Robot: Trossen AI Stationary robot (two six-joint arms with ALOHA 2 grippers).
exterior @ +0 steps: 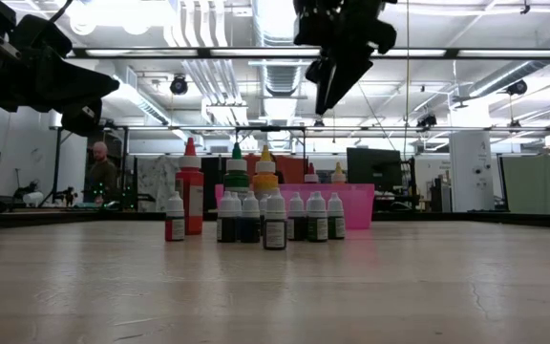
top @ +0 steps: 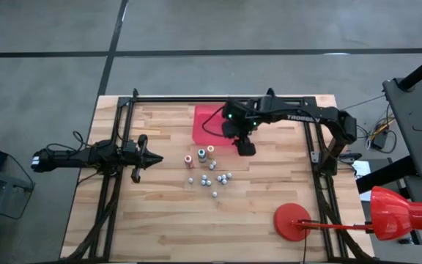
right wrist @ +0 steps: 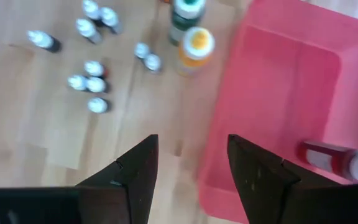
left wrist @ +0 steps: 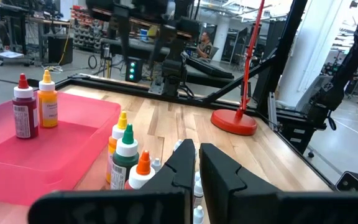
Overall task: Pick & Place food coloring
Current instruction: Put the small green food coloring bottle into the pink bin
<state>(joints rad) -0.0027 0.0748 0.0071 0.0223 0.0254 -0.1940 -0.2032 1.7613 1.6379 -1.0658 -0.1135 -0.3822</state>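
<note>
Several small food coloring bottles [top: 212, 180] stand in a loose cluster at the table's middle. Three taller ones [top: 201, 154] stand just beyond them, with red, green and orange bodies [exterior: 235, 191]. The flat red tray [top: 207, 121] lies at the far middle. Inside it stand a red bottle [left wrist: 23, 106] and an orange bottle [left wrist: 47, 99]. My right gripper [top: 245, 149] hangs open high above the table by the tray's near right corner, pointing steeply down, nothing between its fingers [right wrist: 191, 168]. My left gripper [top: 152, 158] waits shut and level at the table's left.
A red round-based stand [top: 293, 220] sits at the near right of the table. Black frame rails [top: 218, 99] run along the far, left and right sides. Bare wood lies near the front edge. A person [exterior: 100, 172] shows in the room beyond.
</note>
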